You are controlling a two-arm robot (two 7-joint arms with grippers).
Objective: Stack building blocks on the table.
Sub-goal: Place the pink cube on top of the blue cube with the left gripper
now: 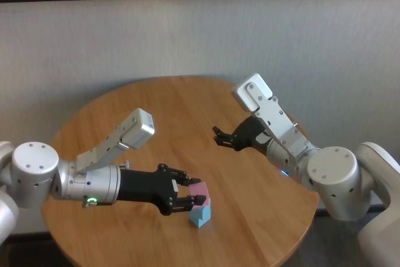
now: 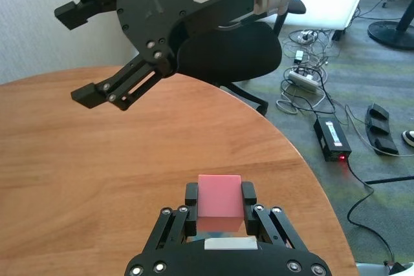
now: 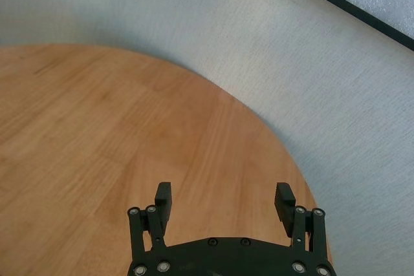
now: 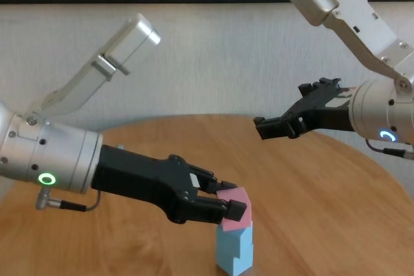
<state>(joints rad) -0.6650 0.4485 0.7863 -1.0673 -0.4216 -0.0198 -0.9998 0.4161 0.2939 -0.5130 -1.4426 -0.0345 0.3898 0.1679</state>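
My left gripper (image 1: 197, 192) is shut on the pink block (image 1: 200, 188), one finger on each side of it, as the left wrist view shows (image 2: 218, 201). The pink block sits tilted on or just above the light blue blocks (image 4: 233, 250), which are stacked near the middle of the table (image 1: 187, 110); I cannot tell if they touch. In the head view the blue blocks (image 1: 200, 217) show just under the pink one. My right gripper (image 1: 220, 137) hovers open and empty above the table's right half, away from the stack, its fingers wide apart (image 3: 224, 193).
The round table's edge curves well away to the right of the stack (image 2: 304, 172). Beyond it the left wrist view shows a black office chair (image 2: 226, 50), a power strip and cables (image 2: 304, 82) on the floor. A grey wall (image 1: 187, 35) stands behind the table.
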